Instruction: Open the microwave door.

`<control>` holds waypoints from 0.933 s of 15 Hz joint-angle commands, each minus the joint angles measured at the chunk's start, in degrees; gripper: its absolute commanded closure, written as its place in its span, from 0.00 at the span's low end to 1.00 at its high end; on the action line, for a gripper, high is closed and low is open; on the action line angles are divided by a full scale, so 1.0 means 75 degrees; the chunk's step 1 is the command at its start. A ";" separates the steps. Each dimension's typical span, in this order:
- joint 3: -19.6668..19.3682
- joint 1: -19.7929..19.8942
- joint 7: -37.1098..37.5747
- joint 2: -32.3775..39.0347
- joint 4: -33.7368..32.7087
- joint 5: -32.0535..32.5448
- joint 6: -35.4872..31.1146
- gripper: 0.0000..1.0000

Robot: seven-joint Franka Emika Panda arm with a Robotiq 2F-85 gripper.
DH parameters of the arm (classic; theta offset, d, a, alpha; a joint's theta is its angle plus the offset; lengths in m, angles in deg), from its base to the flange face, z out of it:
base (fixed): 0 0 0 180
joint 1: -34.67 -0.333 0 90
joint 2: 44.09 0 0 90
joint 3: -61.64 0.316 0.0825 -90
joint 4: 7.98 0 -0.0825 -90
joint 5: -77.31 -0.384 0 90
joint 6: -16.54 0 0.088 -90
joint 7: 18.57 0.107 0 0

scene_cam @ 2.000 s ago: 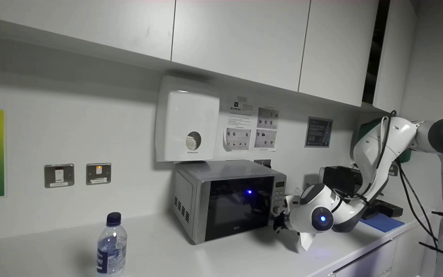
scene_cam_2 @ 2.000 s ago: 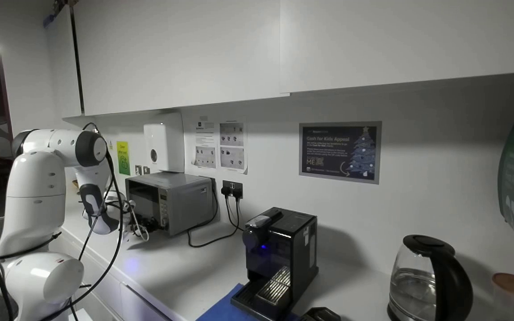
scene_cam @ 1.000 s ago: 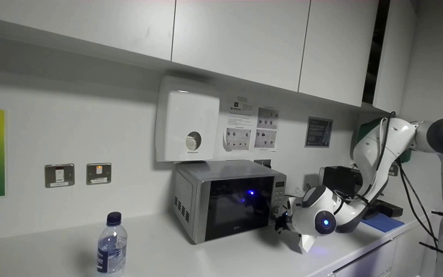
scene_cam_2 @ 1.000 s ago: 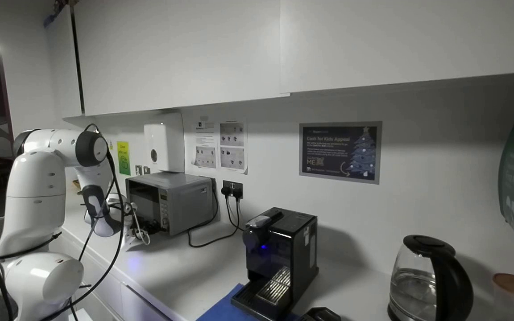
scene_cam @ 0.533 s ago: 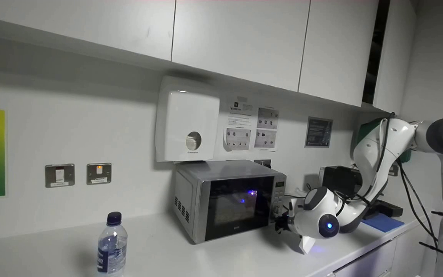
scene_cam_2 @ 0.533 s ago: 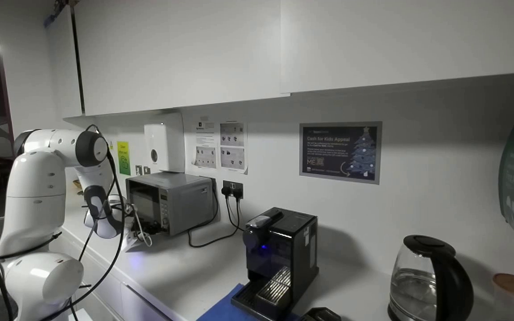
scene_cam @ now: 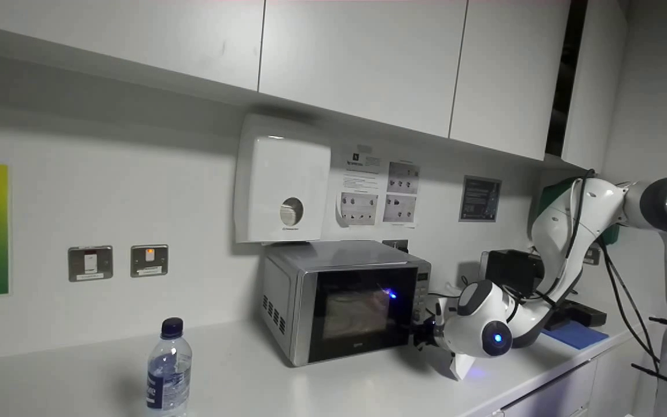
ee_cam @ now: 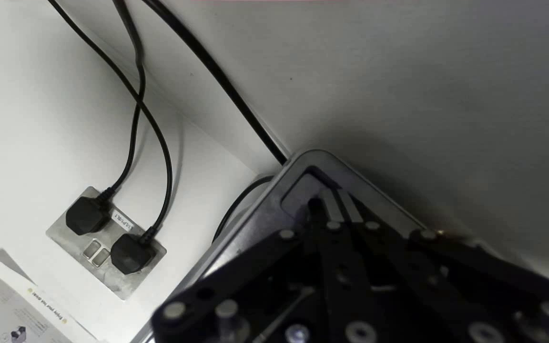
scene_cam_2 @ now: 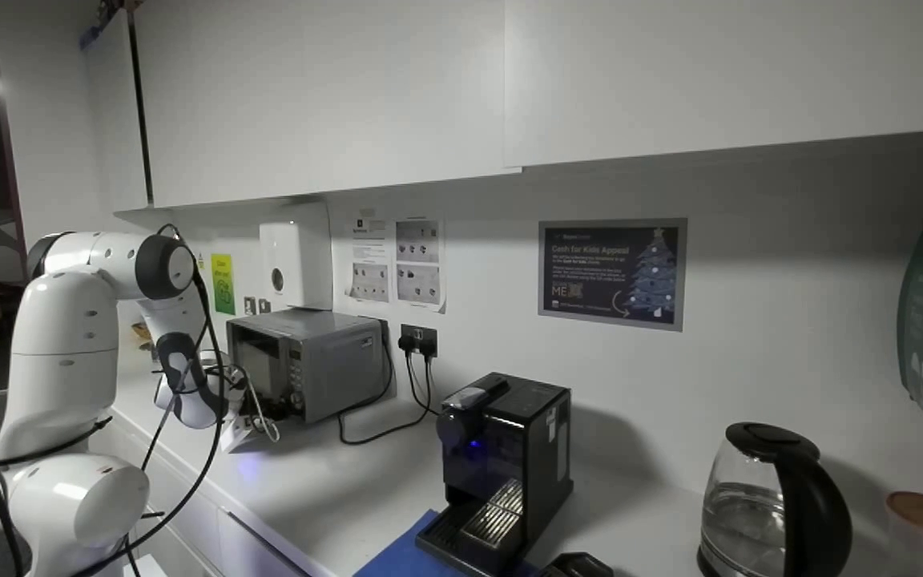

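Note:
The silver-grey microwave (scene_cam: 339,255) stands on the counter against the wall and also shows in an exterior view (scene_cam_2: 341,373). Its dark-windowed door (scene_cam: 362,341) stands slightly ajar, with its right edge out in front of the control panel. My gripper (scene_cam: 416,334) is low by the door's lower right edge and the panel; its tips are partly hidden there. In the wrist view the gripper (ee_cam: 339,190) has its fingers (ee_cam: 331,205) together with only a thin gap, in front of a silver microwave panel (ee_cam: 260,224). It holds nothing that I can see.
A water bottle (scene_cam: 169,370) stands front left of the microwave. A white dispenser (scene_cam: 284,174) hangs above it, under cupboards (scene_cam: 362,58). A coffee machine (scene_cam_2: 509,465) and kettle (scene_cam_2: 774,505) stand farther along. Plugs (ee_cam: 131,252) and cables are on the wall beside the microwave.
The door has popped out a little at its right edge, and the reflection in its window has changed. My wrist has shifted slightly away from the microwave; the microwave body has not moved.

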 commanded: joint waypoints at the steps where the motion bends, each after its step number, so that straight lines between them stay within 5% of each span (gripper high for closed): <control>1: -0.0298 0.0419 0.0124 0.0098 -0.0385 0.0682 -0.0342 1.00; 14: -0.0274 0.0553 -0.0376 -0.0756 -0.0119 -0.0627 -0.1652 1.00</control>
